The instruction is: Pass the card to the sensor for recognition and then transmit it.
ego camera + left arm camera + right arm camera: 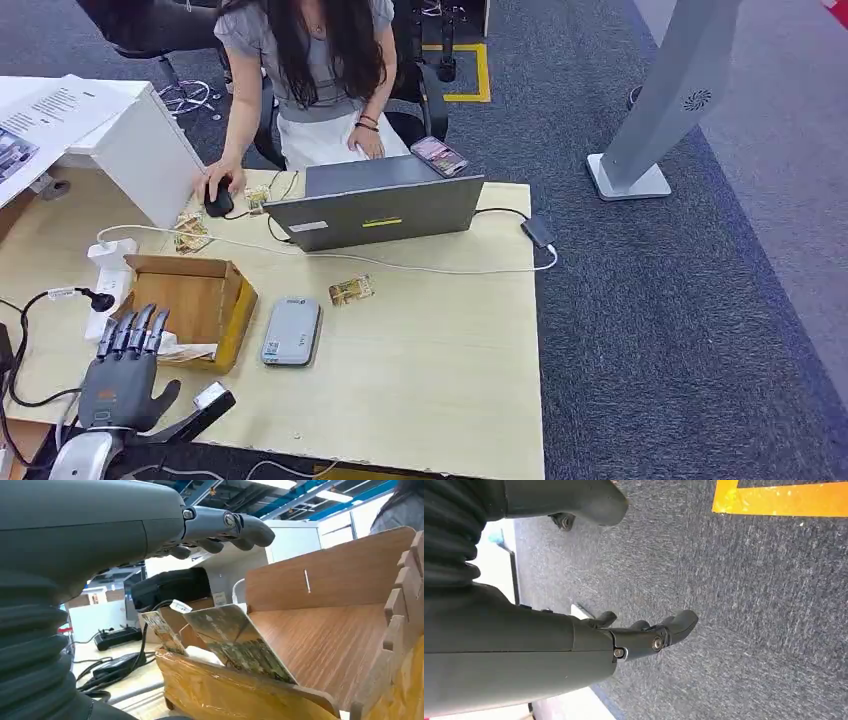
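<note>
My left hand (125, 365) hovers with fingers spread above the near end of a wooden box (205, 290) on the table's left side, holding nothing. Cards (186, 352) lean inside the box just under the fingertips. In the left wrist view the hand (220, 527) is above the cards (235, 642), apart from them. A flat grey sensor (291, 330) lies right of the box. One loose card (351, 290) lies beyond the sensor. My right hand (649, 635) hangs over grey carpet, fingers loosely extended and empty.
A person sits across the table at an open laptop (375, 205), one hand on a mouse (218, 203). More cards (190, 234) lie near the mouse. A white cable (400, 265) crosses the table (440, 370). A power strip (108, 280) and white box (135, 140) stand at left.
</note>
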